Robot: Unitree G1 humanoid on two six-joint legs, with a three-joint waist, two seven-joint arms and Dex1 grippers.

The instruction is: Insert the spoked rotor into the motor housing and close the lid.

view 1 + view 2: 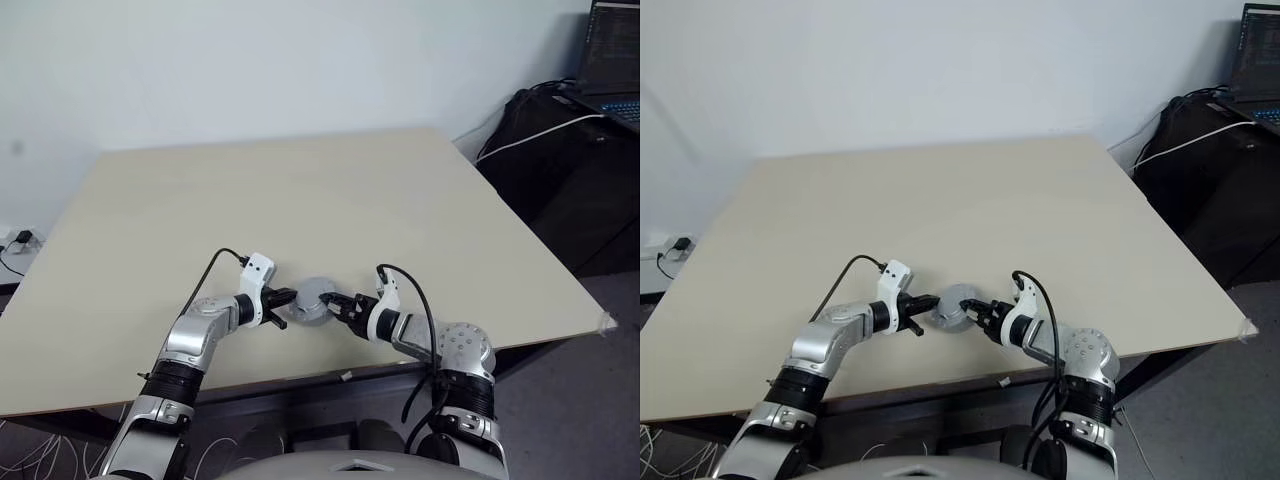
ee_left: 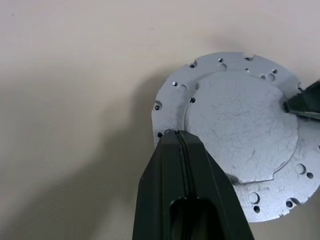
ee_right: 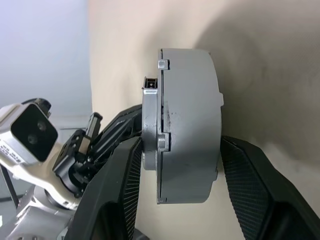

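Note:
The light grey lid is held above the beige table near its front edge, plain face with the raised centre towards my left gripper. My left gripper is shut, and its joined fingertips touch the lid's holed rim on the left side. From the right side, my right gripper straddles the lid, one finger against the flange face and the other against the opposite face of the thick grey body. The spoked rotor and the motor housing are hidden.
The table's front edge runs just below both hands. Wide bare tabletop stretches behind the lid. Off the table at the far right stand a dark bag with a white cable and a laptop.

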